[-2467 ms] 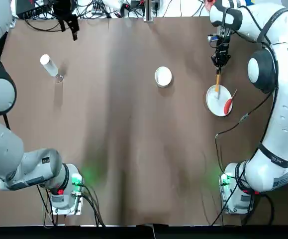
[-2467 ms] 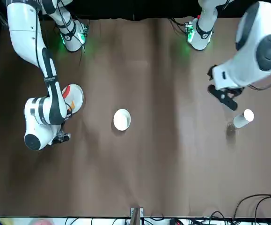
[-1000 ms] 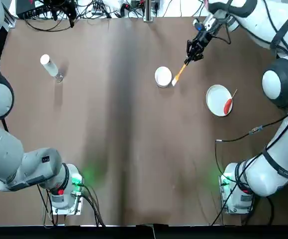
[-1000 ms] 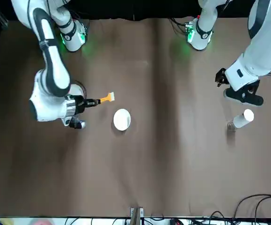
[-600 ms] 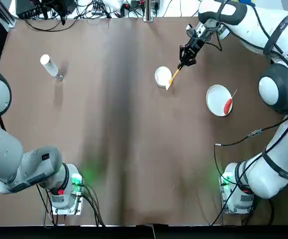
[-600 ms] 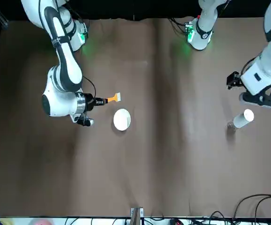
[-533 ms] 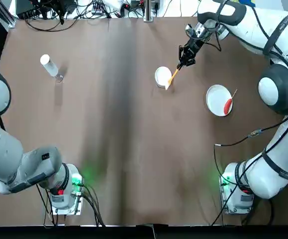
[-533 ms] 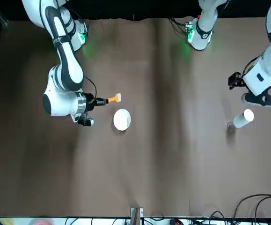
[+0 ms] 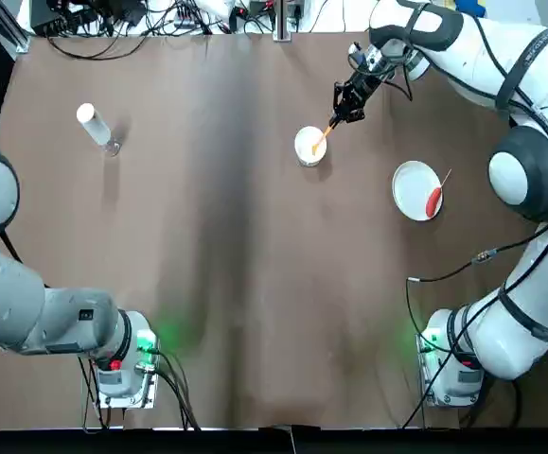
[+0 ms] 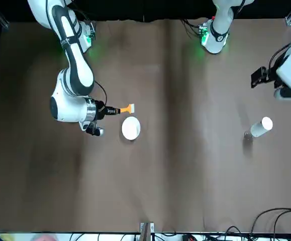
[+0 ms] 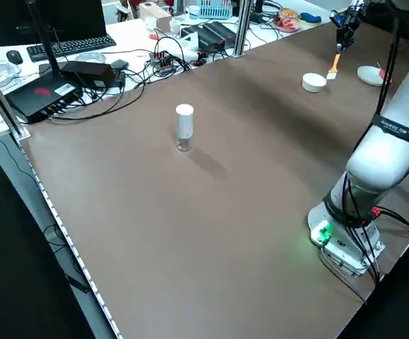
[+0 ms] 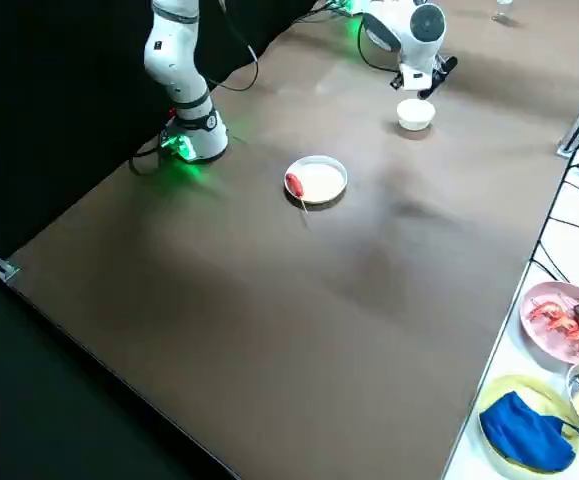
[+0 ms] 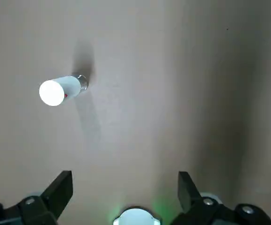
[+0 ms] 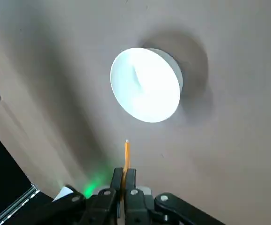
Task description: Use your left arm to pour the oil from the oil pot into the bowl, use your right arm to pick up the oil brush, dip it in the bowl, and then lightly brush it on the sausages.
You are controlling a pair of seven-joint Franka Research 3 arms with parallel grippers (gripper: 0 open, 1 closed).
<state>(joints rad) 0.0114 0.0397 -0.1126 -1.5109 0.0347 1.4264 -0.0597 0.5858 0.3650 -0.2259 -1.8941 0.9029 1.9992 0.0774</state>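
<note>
Right gripper (image 9: pixel 342 112), fingers clamped on the oil brush (image 9: pixel 322 138), held it over the bowl (image 9: pixel 308 147); putting it down in the bowl remained. Left gripper (image 13: pixel 125 187), fingers apart, was above the upright oil pot (image 9: pixel 95 125).

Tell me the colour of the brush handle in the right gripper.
Orange-yellow; the oil brush held by the right gripper shows best in the left side view.

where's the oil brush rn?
The oil brush is shut in the right gripper, at or just above the bowl at the table's far middle in the top view.
</note>
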